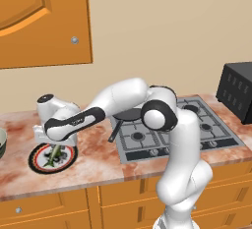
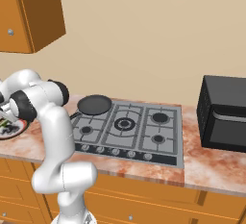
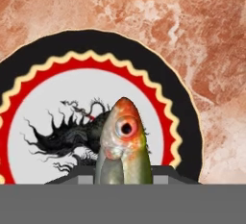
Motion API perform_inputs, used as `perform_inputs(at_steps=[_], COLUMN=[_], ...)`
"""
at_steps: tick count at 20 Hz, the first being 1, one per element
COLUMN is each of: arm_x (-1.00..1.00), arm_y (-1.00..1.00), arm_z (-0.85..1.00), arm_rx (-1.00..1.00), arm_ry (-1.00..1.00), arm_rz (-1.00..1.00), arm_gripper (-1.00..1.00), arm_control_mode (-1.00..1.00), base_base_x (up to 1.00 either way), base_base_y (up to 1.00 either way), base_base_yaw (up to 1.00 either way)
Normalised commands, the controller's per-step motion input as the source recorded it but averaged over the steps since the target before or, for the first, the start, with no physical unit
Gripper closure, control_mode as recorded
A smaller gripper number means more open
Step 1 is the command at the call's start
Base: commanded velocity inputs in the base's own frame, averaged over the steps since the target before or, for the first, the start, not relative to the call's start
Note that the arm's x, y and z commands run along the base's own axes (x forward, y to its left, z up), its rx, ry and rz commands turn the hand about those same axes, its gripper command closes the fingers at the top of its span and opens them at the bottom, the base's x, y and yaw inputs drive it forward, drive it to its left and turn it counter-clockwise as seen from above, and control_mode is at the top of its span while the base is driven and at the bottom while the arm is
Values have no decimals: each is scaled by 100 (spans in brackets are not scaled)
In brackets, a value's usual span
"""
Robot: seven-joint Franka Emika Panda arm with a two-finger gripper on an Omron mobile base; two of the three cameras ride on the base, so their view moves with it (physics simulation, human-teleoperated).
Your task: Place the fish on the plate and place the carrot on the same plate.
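plate: black rim, red ring, white centre | fish: green-yellow

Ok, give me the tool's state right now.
Tool: shut on the fish, held roughly level above the plate.

Layout: plate on the counter, left of the hob; fish above the plate's centre; frying pan on the hob's rear-left burner.
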Motion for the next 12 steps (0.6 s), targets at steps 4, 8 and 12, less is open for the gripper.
perform_inputs(at_steps=[4,8,12], arm_x=[4,2,0], arm_y=[0,0,0], arm_z=[-32,-24,0], arm_rx=[0,0,0], arm_ry=[0,0,0], arm_rz=[-8,-8,-3], arm_gripper=[100,100,-100], arm_control_mode=[-100,-100,-100], base_base_x=[0,0,0], base_base_y=[0,0,0], base_base_yaw=[0,0,0])
